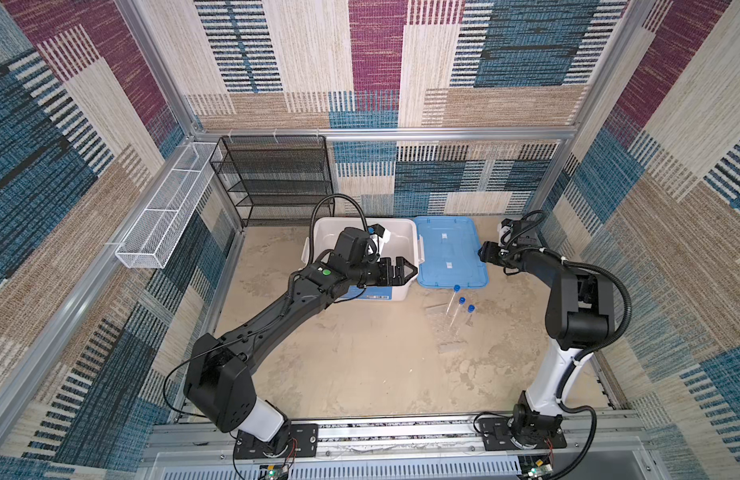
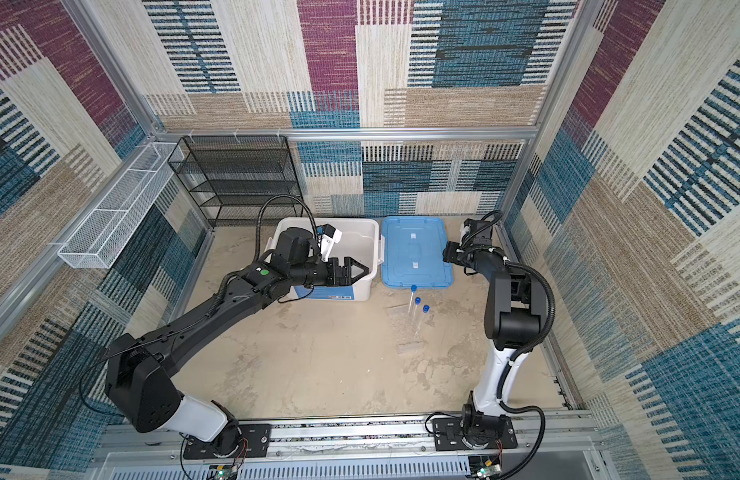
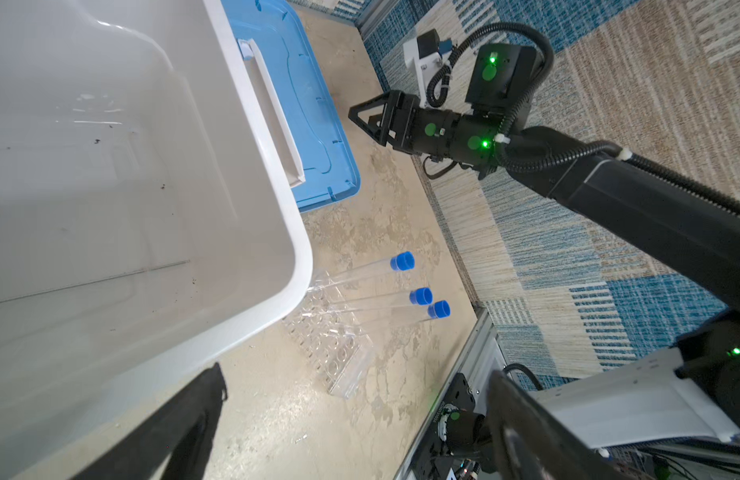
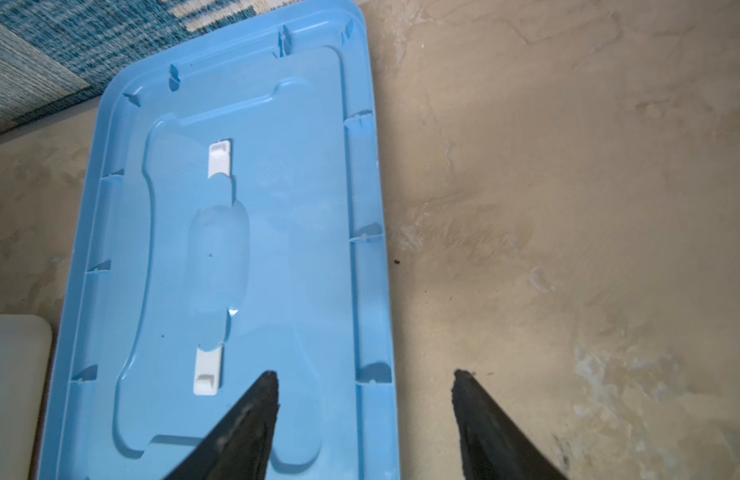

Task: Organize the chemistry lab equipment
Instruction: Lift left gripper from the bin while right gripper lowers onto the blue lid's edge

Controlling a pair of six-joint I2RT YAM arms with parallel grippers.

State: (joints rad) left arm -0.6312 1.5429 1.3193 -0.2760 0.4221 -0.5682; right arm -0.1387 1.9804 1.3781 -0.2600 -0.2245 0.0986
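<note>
The fingers (image 4: pixel 243 432) of my right gripper (image 4: pixel 365 374) stand apart with nothing between them, one over the blue lid (image 4: pixel 243 232) and one over the bare table (image 4: pixel 568 208), so they straddle the lid's long edge; my left gripper (image 1: pixel 408 272) is spread wide and empty too, hovering at the front corner of the white bin (image 1: pixel 362 221). The three tubes (image 1: pixel 459 309) with blue caps sit well clear of both grippers, leaning across the clear rack (image 3: pixel 343 361) on the table just in front of the lid, and I cannot tell whether their lower ends are seated in its holes. My worry is the lid: if the right fingers pinch its edge and drag or tip it, the near rim could knock the tube whose cap looks to be right at that rim, and the light tubes could roll or pull the rack over. The left arm could also clip the bin wall if I swing it straight toward the rack. In both top views the rack is nearly lost against the table, while the left wrist view shows its rows of holes plainly; the right wrist view shows the lid's ribbed underside and no tubes at all, and only the top views take in the black shelf (image 1: pixel 272 178) at the back
</note>
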